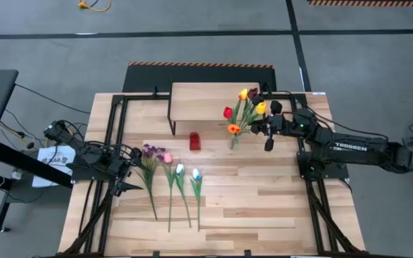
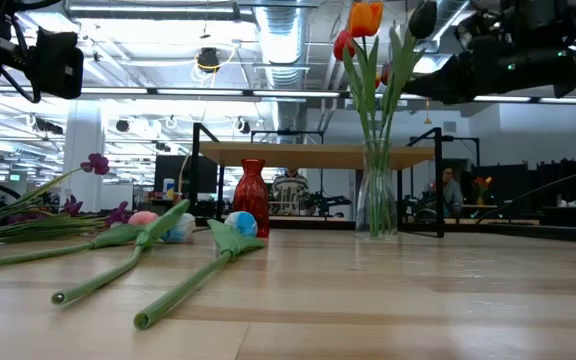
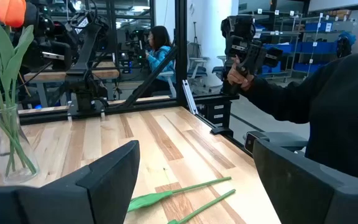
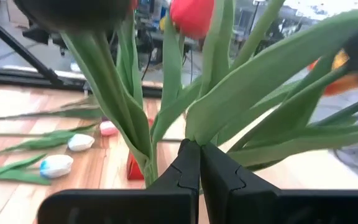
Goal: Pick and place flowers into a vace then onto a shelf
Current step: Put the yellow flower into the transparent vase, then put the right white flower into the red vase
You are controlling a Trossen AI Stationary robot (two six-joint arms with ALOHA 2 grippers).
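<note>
A clear glass vase (image 1: 232,141) (image 2: 376,203) stands in front of the shelf (image 1: 206,99) (image 2: 313,153) and holds tulips (image 1: 246,107) (image 2: 364,30) in red, orange, yellow and maroon. My right gripper (image 1: 258,129) (image 4: 199,144) is shut high among their stems and leaves. Purple, pink and white flowers (image 1: 169,175) (image 2: 163,232) lie flat on the table to the vase's left. My left gripper (image 1: 130,172) (image 3: 194,180) is open above the table beside the purple sprigs (image 1: 150,152), touching nothing. My right gripper is shut, tips only, where a broad green tulip leaf (image 4: 194,127) meets its stem in the bunch. It comes level from the table's right. The fingers hide whether they pinch leaf or stem. The flower stands upright with the others in the vase.
A small red vase (image 1: 194,141) (image 2: 252,195) stands left of the glass vase. Black frame rails (image 1: 117,136) run along both table sides. A person's dark sleeve and hand (image 3: 303,87) show beyond the table's near edge. Bare planks (image 1: 264,208) lie toward the near edge.
</note>
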